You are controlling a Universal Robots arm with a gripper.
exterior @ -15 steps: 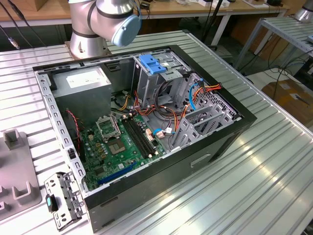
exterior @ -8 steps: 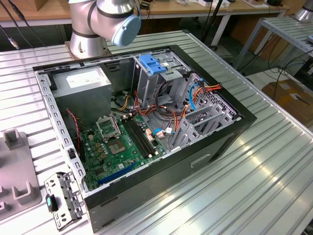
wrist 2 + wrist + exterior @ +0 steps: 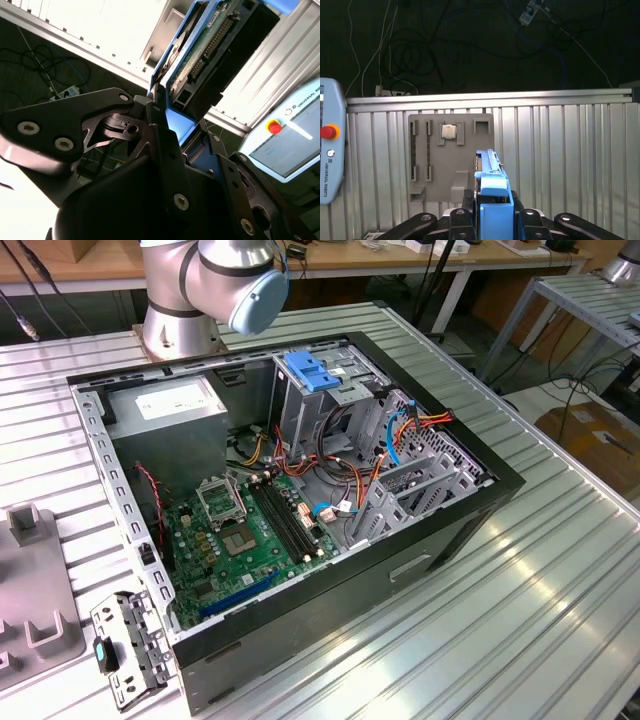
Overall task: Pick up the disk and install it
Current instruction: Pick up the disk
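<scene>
At the end effector (image 3: 493, 216): closed on the disk (image 3: 491, 172), which stands on edge.
Your care: hold it square, no twisting.

Lettering: one dark line along the pale edge of the teach pendant (image 3: 331, 105), near its red stop button (image 3: 328, 132). The second wrist view has the same line, near that button (image 3: 274, 127). The pendant screen (image 3: 287, 150), beside the button, shows nothing legible.

White label on the power supply (image 3: 170, 405): print too small to make out.

Circuit board of the disk (image 3: 210, 45): nothing legible.
</scene>
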